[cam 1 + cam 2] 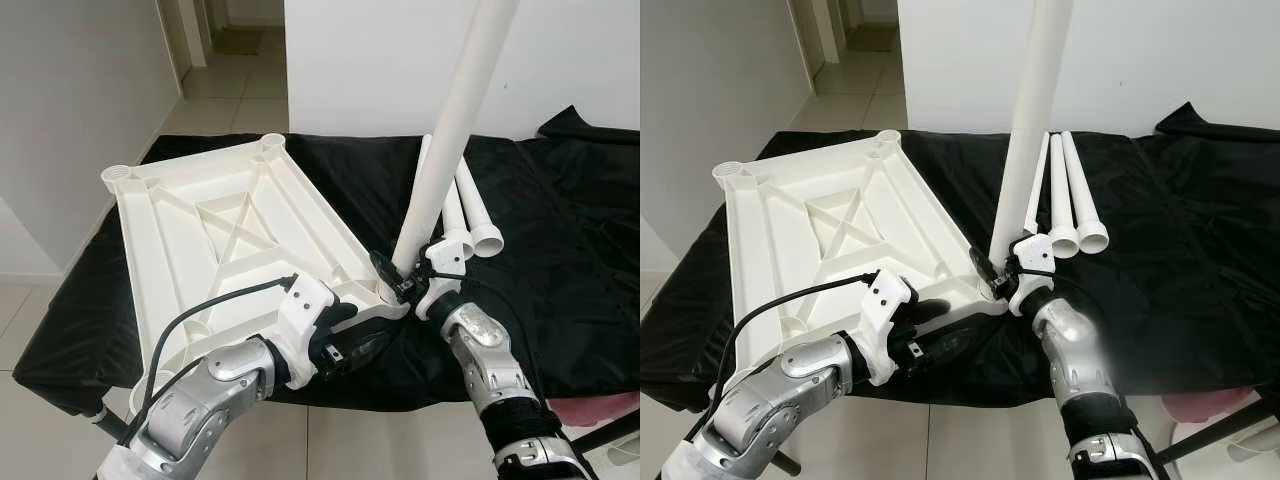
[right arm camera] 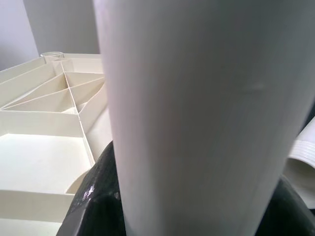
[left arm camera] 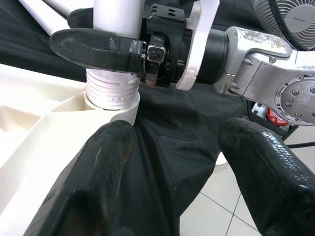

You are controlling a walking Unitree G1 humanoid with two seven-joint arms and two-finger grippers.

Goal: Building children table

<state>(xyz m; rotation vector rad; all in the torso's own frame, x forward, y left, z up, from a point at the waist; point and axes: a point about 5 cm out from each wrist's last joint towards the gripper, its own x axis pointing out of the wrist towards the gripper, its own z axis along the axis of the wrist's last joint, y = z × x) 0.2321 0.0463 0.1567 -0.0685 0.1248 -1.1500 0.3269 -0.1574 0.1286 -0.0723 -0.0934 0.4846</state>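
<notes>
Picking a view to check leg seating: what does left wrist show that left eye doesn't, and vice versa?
Left wrist: the threaded end of the upright white plastic leg entering the corner socket of the upside-down white plastic tabletop, with the right gripper clamped just above the threads, seen between the left gripper's open fingers.

Left eye: the whole ribbed underside, the spare white legs lying on the black cloth, and the other sockets.

Both: leg, right gripper, that corner.
</notes>
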